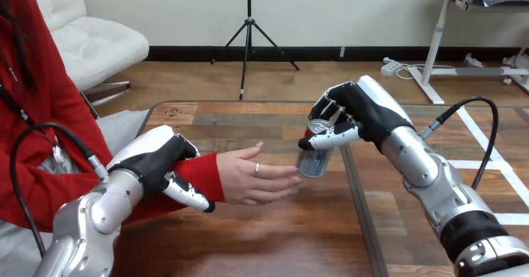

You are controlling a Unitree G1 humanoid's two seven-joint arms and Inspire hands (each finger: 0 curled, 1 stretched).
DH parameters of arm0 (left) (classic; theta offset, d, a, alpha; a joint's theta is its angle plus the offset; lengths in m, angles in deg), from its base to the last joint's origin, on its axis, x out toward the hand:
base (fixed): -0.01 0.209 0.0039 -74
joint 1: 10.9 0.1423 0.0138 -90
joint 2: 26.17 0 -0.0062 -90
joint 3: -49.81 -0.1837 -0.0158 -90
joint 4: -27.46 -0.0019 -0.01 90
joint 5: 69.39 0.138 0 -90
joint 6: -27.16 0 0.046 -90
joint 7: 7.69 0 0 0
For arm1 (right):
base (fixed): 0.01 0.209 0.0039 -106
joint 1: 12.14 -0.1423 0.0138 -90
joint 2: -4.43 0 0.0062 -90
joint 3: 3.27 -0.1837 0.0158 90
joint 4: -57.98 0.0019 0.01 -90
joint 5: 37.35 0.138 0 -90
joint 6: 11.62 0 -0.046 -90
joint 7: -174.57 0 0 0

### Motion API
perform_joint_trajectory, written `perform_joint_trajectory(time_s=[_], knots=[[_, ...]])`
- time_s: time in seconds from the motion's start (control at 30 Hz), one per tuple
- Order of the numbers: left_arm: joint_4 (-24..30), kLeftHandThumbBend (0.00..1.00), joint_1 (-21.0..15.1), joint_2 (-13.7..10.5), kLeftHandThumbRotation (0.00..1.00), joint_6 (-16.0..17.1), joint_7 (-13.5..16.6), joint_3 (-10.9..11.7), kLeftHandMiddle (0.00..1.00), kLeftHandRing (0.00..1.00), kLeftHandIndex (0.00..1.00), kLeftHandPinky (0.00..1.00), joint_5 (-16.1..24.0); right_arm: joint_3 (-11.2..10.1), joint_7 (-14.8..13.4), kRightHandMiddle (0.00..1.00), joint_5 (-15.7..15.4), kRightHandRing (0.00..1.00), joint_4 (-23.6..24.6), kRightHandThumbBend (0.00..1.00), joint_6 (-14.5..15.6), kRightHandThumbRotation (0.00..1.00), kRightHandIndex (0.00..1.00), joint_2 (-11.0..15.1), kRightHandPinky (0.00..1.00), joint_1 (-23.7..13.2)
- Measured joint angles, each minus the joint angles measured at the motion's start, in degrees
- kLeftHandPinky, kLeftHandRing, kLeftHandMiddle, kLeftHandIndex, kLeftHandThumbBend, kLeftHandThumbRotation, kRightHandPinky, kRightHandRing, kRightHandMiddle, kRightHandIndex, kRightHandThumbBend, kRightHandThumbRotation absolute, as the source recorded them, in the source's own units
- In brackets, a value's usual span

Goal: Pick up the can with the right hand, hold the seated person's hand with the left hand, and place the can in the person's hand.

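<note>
At the fingertips of the person's hand (256, 177), just under the right hand (359, 111): can (315, 155) clasped in its curled fingers | left hand (153, 161) closed round the person's red-sleeved wrist (206, 168)

- The robot's left hand (156, 161) is clasped round the seated person's wrist, over the red sleeve (201, 168), thumb lying across its near side
- The person's hand (252, 177) reaches out over the wooden table (281, 239), fingers straight and pointing toward the robot's right side
- The right hand (355, 111) grips a silver drink can (315, 153) near its top, tilted
- The can's lower end sits right at the person's fingertips, clear of the table
</note>
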Motion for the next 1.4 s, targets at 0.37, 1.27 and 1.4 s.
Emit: perform_joint_trajectory(time_s=[0.37,1.27,1.4], knots=[[0.0,0.64,-0.3,1.4,0.0,0.0,0.2,0.0,0.34,0.26,0.35,0.2,0.0,0.0,0.0,0.39,-0.7,0.34,0.0,0.66,1.1,0.0,0.44,-0.9,0.3,-0.7],[0.0,0.58,-1.3,3.9,0.0,0.0,0.8,0.0,0.34,0.26,0.35,0.2,0.0,0.0,0.1,0.38,-0.9,0.33,0.0,0.67,5.0,0.0,0.43,-3.2,0.29,-2.6],[0.0,0.59,-1.5,4.0,0.0,0.0,0.8,0.0,0.34,0.26,0.36,0.2,0.0,0.0,0.1,0.38,-0.9,0.33,0.2,0.68,5.2,0.0,0.42,-3.6,0.29,-2.9]])
